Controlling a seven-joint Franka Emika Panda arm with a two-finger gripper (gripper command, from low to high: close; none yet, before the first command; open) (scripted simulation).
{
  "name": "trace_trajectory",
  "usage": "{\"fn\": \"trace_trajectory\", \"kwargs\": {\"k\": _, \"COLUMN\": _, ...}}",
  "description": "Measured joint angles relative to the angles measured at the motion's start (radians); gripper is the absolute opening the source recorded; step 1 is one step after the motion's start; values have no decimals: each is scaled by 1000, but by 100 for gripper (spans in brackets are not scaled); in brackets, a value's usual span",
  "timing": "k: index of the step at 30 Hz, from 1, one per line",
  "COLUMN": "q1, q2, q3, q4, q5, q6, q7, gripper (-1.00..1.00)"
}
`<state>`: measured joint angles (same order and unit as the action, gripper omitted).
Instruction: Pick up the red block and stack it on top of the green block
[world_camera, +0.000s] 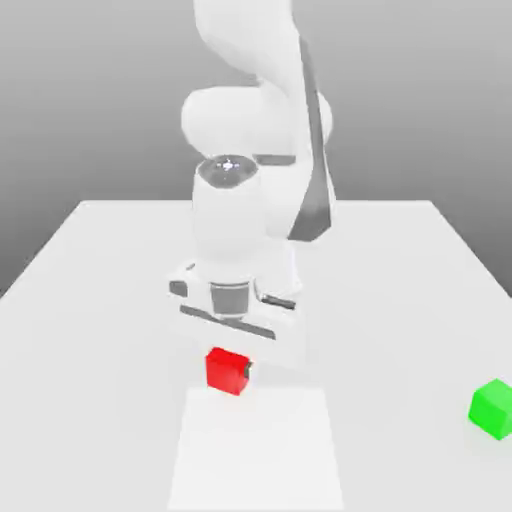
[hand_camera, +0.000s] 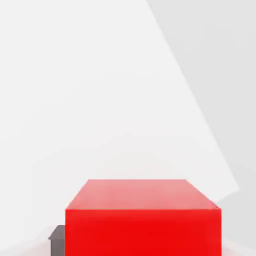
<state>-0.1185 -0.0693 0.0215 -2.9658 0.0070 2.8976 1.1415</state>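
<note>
The red block (world_camera: 227, 371) sits on the white table (world_camera: 90, 300), a little below the middle of the exterior view, roughly at six o'clock from the robot arm (world_camera: 250, 150) that bends down over it. The gripper (world_camera: 232, 362) is right at the block, its fingers closed in narrow against the block's sides; a dark finger (world_camera: 246, 372) shows at the block's three o'clock edge. Whether the block is lifted clear of the table or resting on it is hard to judge from this angle, though it looks to be on the surface.

In the hand view the red block (hand_camera: 143, 220) is seen close up, with a grey finger (hand_camera: 57, 239) pressed beside one lower corner.

The green block (world_camera: 493, 408) lies on the table well apart from the red one, at about four o'clock from it, near the exterior view's right edge.
</note>
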Motion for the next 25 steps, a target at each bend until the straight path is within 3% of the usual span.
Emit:
{"fn": "trace_trajectory", "kwargs": {"k": 4, "q1": 61, "q2": -32, "q3": 50, "q4": 63, "q5": -32, "q6": -96, "q7": -42, "gripper": -100}}
{"fn": "trace_trajectory", "kwargs": {"k": 15, "q1": 469, "q2": 177, "q3": 298, "q4": 457, "q5": -97, "q6": -290, "q7": -338, "gripper": -100}}
{"fn": "trace_trajectory", "kwargs": {"k": 20, "q1": 539, "q2": 334, "q3": 287, "q4": 523, "q5": -190, "q6": -209, "q7": -322, "gripper": -100}}
{"fn": "trace_trajectory", "kwargs": {"k": 21, "q1": 555, "q2": 365, "q3": 269, "q4": 526, "q5": -209, "q6": -182, "q7": -309, "gripper": 100}}
{"fn": "trace_trajectory", "kwargs": {"k": 25, "q1": 555, "q2": 365, "q3": 269, "q4": 526, "q5": -209, "q6": -182, "q7": -309, "gripper": 100}}
